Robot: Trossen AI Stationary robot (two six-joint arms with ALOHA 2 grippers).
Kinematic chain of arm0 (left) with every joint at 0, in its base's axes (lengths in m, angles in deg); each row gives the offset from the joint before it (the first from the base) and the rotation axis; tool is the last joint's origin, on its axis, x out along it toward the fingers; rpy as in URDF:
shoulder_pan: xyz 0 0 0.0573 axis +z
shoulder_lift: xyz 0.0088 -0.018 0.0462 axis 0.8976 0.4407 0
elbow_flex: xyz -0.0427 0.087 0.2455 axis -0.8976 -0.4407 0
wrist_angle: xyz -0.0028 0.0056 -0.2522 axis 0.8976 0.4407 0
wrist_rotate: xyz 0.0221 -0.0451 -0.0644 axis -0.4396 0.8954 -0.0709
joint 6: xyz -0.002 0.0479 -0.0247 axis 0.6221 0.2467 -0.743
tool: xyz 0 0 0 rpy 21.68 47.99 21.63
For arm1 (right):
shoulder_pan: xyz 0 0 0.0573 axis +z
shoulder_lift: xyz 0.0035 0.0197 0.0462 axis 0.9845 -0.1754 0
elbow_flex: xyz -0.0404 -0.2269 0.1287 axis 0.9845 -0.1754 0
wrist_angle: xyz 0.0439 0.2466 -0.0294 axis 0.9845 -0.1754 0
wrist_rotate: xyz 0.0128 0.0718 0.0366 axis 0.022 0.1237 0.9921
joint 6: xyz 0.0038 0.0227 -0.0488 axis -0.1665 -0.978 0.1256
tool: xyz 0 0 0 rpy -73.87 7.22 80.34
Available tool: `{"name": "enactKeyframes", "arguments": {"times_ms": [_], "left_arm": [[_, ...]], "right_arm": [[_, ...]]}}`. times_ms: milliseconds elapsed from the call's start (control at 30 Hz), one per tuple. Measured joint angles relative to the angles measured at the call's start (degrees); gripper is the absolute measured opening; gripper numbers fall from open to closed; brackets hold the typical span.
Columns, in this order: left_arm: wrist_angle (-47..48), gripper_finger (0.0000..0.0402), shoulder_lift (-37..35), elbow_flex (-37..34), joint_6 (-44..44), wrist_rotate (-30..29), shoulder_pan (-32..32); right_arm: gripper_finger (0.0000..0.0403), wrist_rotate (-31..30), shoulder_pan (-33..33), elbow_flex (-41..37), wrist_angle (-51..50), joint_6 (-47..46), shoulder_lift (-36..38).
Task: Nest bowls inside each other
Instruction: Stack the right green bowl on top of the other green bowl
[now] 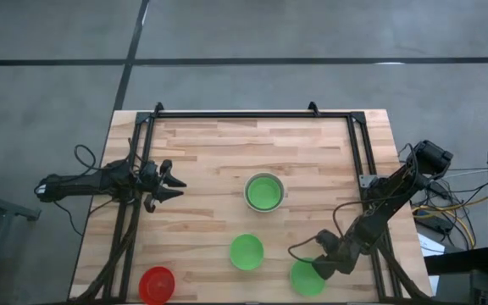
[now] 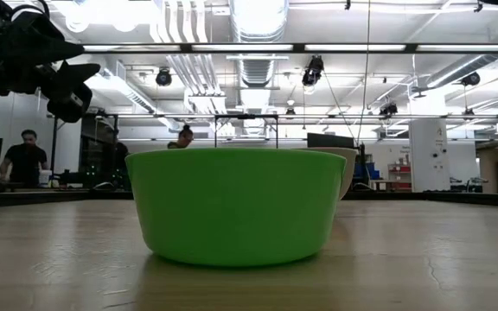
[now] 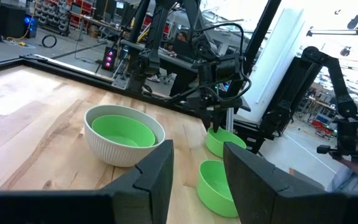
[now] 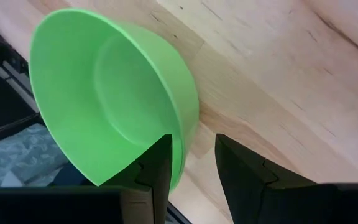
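The high view alone shows all the bowls on the wooden surface (image 1: 210,144): a pale white-grey bowl (image 1: 264,192) near the centre with a green bowl (image 1: 263,195) nested inside it, a second green bowl (image 1: 246,252) nearer the front edge, a third green bowl (image 1: 305,276) at the front right, and a red bowl (image 1: 157,284) at the front left. The red bowl appears in no other view.

The right wrist view alone shows the right gripper (image 4: 191,162) with its fingers apart, straddling the rim of the third green bowl (image 4: 114,102); one finger is inside the wall, one outside. The bowl is smooth and bright green.

The left gripper (image 1: 173,184) hovers at the surface's left side, fingers apart, holding nothing. Its wrist view shows the white-grey bowl's (image 3: 114,149) ribbed outer wall.
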Motion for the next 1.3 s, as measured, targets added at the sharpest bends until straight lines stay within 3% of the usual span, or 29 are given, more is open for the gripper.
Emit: {"name": "enactKeyframes", "arguments": {"times_ms": [767,1300], "left_arm": [[0.02,0.0145,-0.02,0.0,0.0,0.0,-0.01],[0.02,0.0145,-0.02,0.0,-0.01,0.0,-0.01]], "right_arm": [[0.0103,-1.67,0.0,-0.04,-0.85,-1.58,0.0],[0.0011,-2.76,-0.02,0.04,-0.85,-1.09,-0.02]]}}
